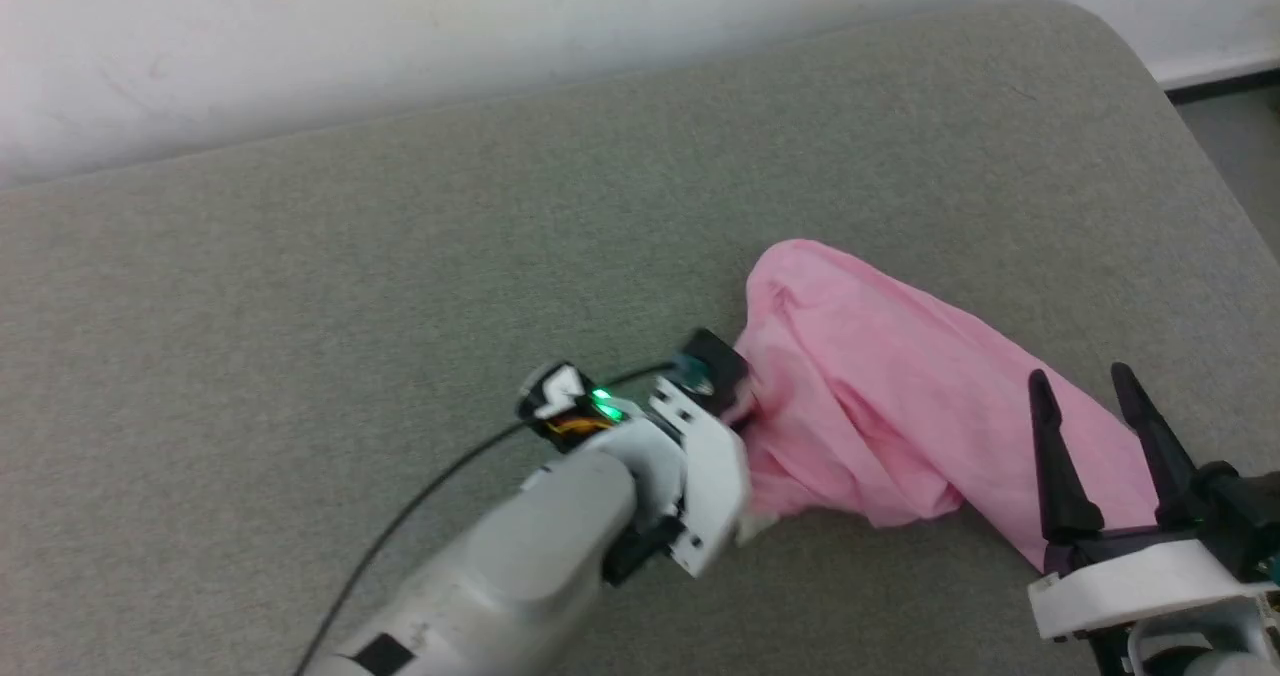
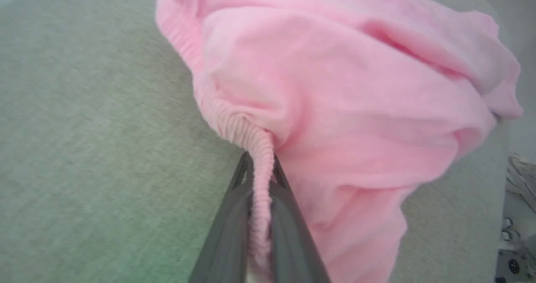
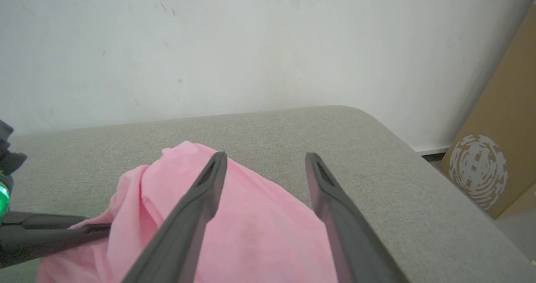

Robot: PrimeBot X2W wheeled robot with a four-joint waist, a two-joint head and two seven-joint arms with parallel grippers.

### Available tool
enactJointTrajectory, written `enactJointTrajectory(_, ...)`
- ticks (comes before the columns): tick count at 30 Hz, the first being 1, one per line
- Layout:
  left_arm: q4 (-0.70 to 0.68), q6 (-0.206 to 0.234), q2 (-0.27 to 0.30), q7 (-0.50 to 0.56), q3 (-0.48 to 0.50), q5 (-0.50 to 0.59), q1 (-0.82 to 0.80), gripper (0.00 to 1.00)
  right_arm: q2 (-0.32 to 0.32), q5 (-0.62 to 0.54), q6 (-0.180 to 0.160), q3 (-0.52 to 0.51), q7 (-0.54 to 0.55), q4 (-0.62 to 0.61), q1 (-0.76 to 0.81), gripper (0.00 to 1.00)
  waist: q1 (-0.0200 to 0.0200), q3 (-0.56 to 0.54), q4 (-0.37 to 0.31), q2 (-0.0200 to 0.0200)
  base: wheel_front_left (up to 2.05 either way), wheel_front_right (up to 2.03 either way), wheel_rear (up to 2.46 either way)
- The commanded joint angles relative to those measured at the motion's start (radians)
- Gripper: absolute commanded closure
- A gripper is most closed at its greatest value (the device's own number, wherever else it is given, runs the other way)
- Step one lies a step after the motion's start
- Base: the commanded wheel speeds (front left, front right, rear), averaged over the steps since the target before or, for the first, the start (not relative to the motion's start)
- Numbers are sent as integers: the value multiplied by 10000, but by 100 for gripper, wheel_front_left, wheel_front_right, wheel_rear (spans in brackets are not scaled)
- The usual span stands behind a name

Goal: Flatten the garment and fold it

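1. Now, my left pincer (image 2: 259, 170) is closed narrow on the gathered hem (image 2: 234, 124) of the garment (image 1: 880, 406). The ribbed band runs down between the two fingers, so I judge the bite deep, not a mere tip-hold.
2. The garment lies bunched in a long pink heap on the right part of the bench (image 1: 400, 256). My left pincer is at its left edge and my right pincer (image 1: 1078, 374) is over its near right end.
3. My right pincer stands wide and holds nothing. Its fingers are above the cloth, but I cannot tell whether they touch it.
4. As I read it, the step in hand is spreading the heap flat. I should draw the hem leftward, low over the bench and slowly, so the cloth unrolls rather than lifting as one lump.
5. The pull needs an opposing hold. My right pincer should come down on the far end of the heap and take an edge if one can be found. Folds hide the edges there, so I would pick the outermost layer.
6. The fabric looks thin and soft, so a quick tug may slide the hem out of my grip, or pinch two layers together and lock a crease in.
7. The bench cover looks textured and may drag at the cloth. A slight lift while pulling should ease that.
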Motion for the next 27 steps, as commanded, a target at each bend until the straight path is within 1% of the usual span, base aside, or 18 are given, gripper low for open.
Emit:
enactJointTrajectory(1,-91,239,348,-394,214,-31,111,100,21,24,-9,-64,-11,-14,-7,0,-1,-330,347,0,0,0,0)
enactJointTrajectory(4,-839,810,997,-1151,725,-69,329,100,23,-7,-9,-165,52,-97,165,0,-1,-573,711,0,0,0,0)
enactJointTrajectory(6,-1524,1258,1635,-1405,1042,-107,721,100,24,-32,-9,-172,89,-182,262,0,-1,-717,937,0,0,0,0)
enactJointTrajectory(8,-2314,1804,2362,-1466,1363,-169,1294,100,25,-38,-9,-170,147,-248,349,0,-1,-841,1146,0,0,0,0)
enactJointTrajectory(10,-3245,2456,3116,-1427,1768,-359,2105,100,26,-27,-9,-160,193,-292,428,0,-1,-966,1318,0,0,0,0)
enactJointTrajectory(13,-4736,3639,4214,-1128,2394,-778,3715,100,26,-4,-9,-164,241,-335,562,0,-1,-1122,1525,0,0,0,0)
enactJointTrajectory(15,-5731,4426,4774,-861,2746,-1143,4922,100,26,16,-9,-169,260,-346,663,0,-1,-1206,1669,0,0,0,0)
enactJointTrajectory(17,-6650,5041,5083,-642,3032,-1650,6138,100,27,27,-9,-146,293,-344,754,0,-1,-1264,1792,0,0,0,0)
enactJointTrajectory(18,-7024,5301,5198,-545,3102,-1844,6692,100,27,36,-9,-128,300,-348,780,0,-1,-1285,1843,0,0,0,0)
enactJointTrajectory(19,-7355,5472,5265,-429,3111,-2038,7181,100,27,37,-9,-117,309,-349,800,0,-1,-1302,1895,0,0,0,0)
enactJointTrajectory(21,-7848,5607,5256,-380,3133,-2372,7850,100,27,32,-9,-112,323,-371,826,0,-1,-1313,2017,0,0,0,0)
enactJointTrajectory(23,-8023,5535,5142,-382,3106,-2640,8192,100,27,-10,-9,-48,379,-423,826,0,-1,-1325,2096,0,0,0,0)
enactJointTrajectory(24,-8069,5481,4972,-511,3189,-2811,8264,58,27,-42,-9,-26,406,-454,827,0,-1,-1334,2132,0,0,0,0)
enactJointTrajectory(25,-8066,5430,4883,-642,3227,-2852,8275,0,27,-62,-9,-10,436,-482,823,0,-1,-1343,2149,0,0,0,0)
enactJointTrajectory(27,-8099,5326,4717,-1034,3374,-2847,8168,0,27,-122,-9,14,502,-543,815,0,-1,-1378,2167,0,0,0,0)
